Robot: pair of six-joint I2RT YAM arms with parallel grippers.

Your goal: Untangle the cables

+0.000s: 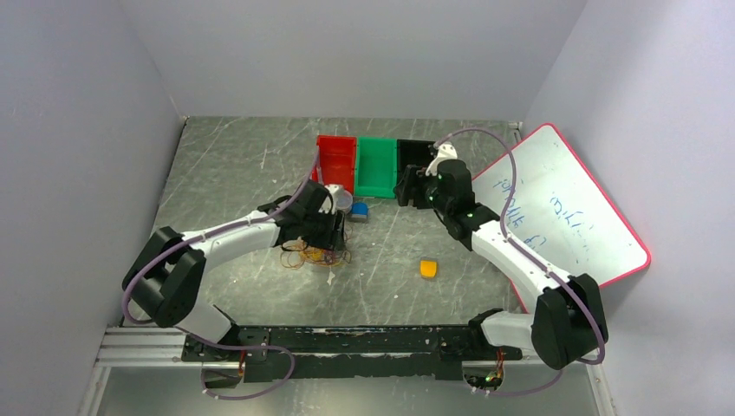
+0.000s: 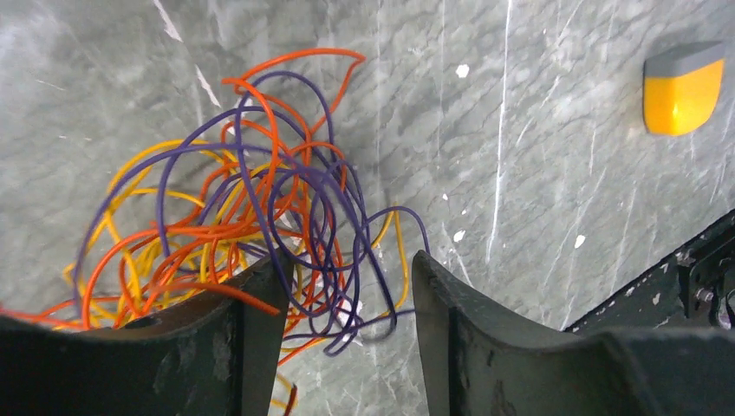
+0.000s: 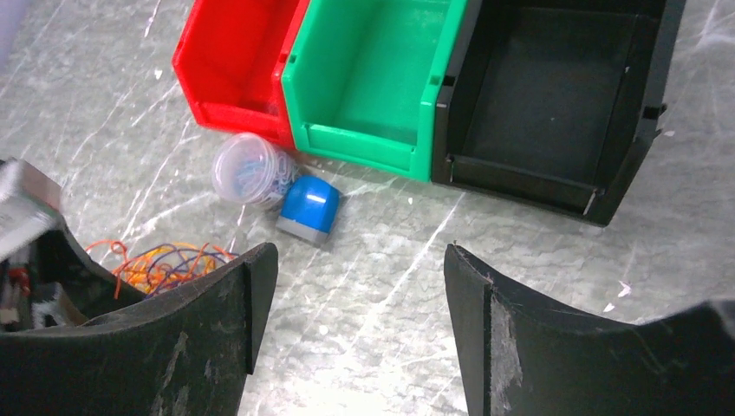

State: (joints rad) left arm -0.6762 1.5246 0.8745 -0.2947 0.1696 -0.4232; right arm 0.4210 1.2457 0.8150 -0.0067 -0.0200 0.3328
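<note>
while under the parted left claw, cables a tangle, longest side to side

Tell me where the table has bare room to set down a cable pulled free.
Bare table lies left of the red bin, and again between the cables and the yellow block. Crowded: in front of the red bin, where a clear tub and a blue block sit near the left end effector.

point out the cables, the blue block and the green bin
cables (image 2: 260, 217), left wrist view, middle of the tangle
blue block (image 3: 312, 204), right wrist view, its blue top
green bin (image 3: 355, 143), right wrist view, its front wall
</note>
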